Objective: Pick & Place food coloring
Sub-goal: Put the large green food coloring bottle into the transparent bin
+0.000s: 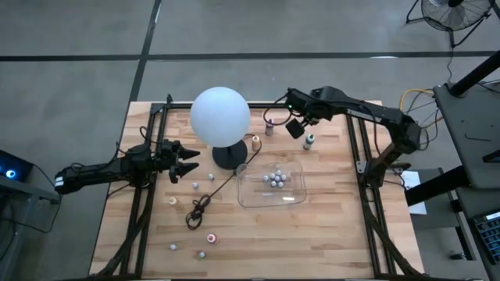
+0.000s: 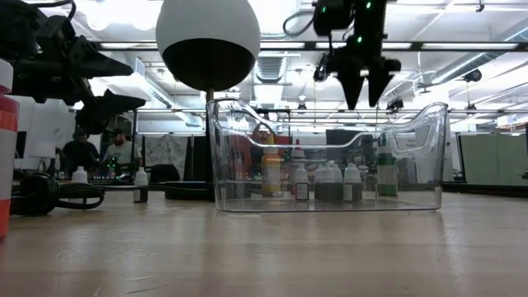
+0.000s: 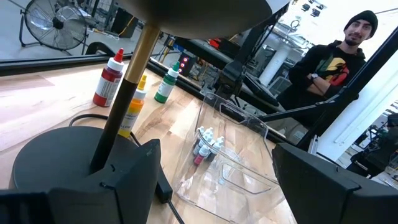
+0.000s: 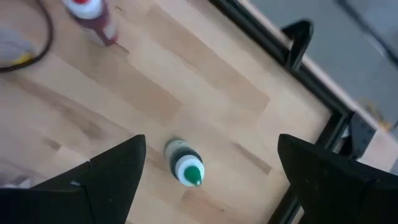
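Green bottle [image 4: 184,163]: stood upright on the surface, small, light, hard, slick, easily toppled; best pinched at mid-body.
Right claw [image 4: 210,168]: spread, hovering above it.
Left claw [image 1: 190,162]: spread, beside the lamp [image 1: 220,115].

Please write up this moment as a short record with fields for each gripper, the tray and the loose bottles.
right gripper: open, above the green-capped bottle, not touching it
left gripper: open, near the lamp base, holding nothing
tray: clear, holds a small cluster of bottles
loose bottles: several on the table, including a red-capped one near the front edge
lamp: white globe
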